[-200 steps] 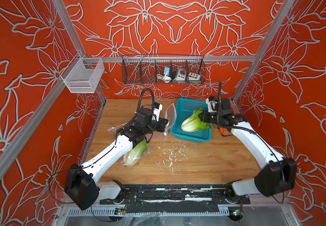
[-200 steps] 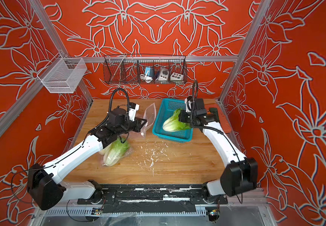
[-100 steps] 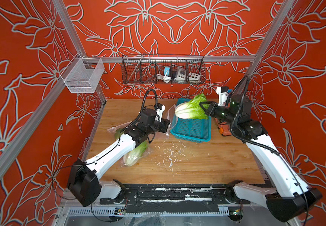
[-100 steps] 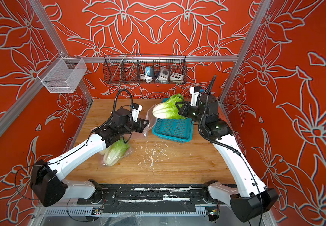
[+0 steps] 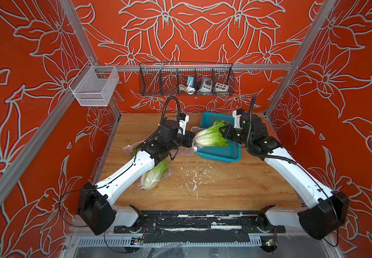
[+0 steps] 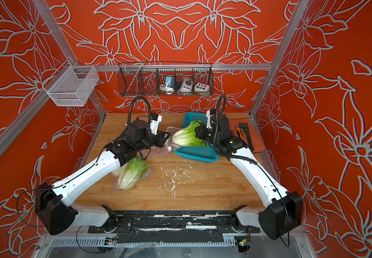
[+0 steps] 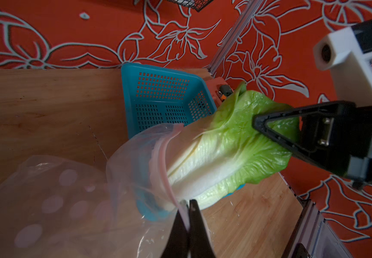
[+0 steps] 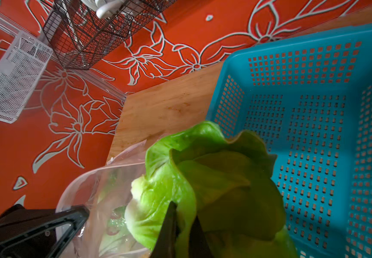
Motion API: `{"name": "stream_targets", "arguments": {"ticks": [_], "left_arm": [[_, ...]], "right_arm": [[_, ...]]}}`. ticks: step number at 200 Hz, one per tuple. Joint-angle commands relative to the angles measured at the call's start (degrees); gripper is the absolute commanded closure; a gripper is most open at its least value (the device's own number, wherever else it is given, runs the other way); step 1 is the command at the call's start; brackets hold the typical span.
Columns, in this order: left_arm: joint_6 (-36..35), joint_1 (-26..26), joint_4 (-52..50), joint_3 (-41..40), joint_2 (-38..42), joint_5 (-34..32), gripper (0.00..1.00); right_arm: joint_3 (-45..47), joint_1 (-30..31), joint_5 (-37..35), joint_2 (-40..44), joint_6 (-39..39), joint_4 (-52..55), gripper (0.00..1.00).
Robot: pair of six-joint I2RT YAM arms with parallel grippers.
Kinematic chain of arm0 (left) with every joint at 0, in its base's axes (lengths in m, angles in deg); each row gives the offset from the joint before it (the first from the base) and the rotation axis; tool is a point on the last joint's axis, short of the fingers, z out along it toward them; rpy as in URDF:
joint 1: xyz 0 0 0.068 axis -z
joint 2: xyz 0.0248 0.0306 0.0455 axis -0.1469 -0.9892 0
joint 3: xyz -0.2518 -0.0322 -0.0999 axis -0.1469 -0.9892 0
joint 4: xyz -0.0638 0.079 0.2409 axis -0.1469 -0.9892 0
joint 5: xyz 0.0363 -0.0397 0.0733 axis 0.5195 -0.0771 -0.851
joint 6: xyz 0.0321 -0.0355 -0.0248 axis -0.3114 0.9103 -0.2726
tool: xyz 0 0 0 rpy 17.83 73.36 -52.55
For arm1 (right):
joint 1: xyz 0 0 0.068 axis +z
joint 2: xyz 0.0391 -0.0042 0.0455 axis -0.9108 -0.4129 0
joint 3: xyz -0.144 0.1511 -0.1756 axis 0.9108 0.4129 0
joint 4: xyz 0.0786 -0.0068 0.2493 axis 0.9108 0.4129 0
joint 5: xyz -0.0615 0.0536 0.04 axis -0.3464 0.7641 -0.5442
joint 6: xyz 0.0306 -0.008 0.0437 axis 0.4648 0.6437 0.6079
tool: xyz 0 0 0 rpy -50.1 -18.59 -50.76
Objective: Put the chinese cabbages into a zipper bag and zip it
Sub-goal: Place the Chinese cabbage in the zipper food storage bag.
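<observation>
Gripping the crinkly green top of a chinese cabbage (image 5: 210,138) (image 8: 202,178), the right jaws are clamped on the leaves and hold the head sideways, clear of the worktop (image 5: 225,185). With the worktop read as a dial in the top views, the head hangs just off centre toward 12 o'clock, at the 9 o'clock side of the blue basket (image 5: 221,154). Its leaves point to 3 o'clock and its white base to 9 o'clock. That base sits at the open mouth of the zipper bag (image 7: 69,189) (image 6: 168,143), with the pink zip strip curving across it. The left jaws are together, pinching that rim and lifting the mouth. The rest of the clear bag trails toward 8 o'clock under the left arm, and a bagged cabbage (image 5: 154,176) (image 6: 132,172) lies in a separate bag on the wood. A paler head seems to lie beside it. White flecks (image 5: 194,178) dot the centre.
</observation>
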Motion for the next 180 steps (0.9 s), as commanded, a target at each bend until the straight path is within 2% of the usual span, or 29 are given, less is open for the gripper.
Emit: {"name": "stream_targets", "arguments": {"ticks": [1,30,67,82,99,123,145,180], "left_arm": [[-1.7,2.4,0.1,2.6,-2.4,-0.3,1.00],[-2.5,5.6,-0.6,5.0,-5.1,1.1,1.00],[-4.0,6.1,-0.9,4.3,-3.5,0.9,1.00],[-4.1,6.2,1.4,2.6,-1.9,2.0,1.00],[-3.5,6.1,6.8,-0.4,-0.1,4.7,1.00],[-5.2,6.1,12.3,-4.5,1.2,5.3,1.00],[-8.6,6.0,15.6,-7.8,1.3,4.3,1.00],[-6.8,5.9,19.2,-8.2,0.4,7.5,1.00]], "right_arm": [[-0.4,1.2,-1.1,2.0,-0.7,-0.3,1.00],[-0.4,2.5,2.1,2.6,4.0,-4.3,1.00],[0.1,2.4,3.2,5.5,11.9,-9.7,1.00],[1.4,2.5,3.5,5.4,15.6,-11.8,1.00],[3.2,3.6,7.2,2.6,19.5,-15.5,1.00],[6.6,4.3,8.3,1.1,21.5,-17.4,1.00],[5.5,4.2,8.5,0.2,18.2,-13.2,1.00],[6.2,4.6,8.8,-1.5,18.1,-12.7,1.00]]}}
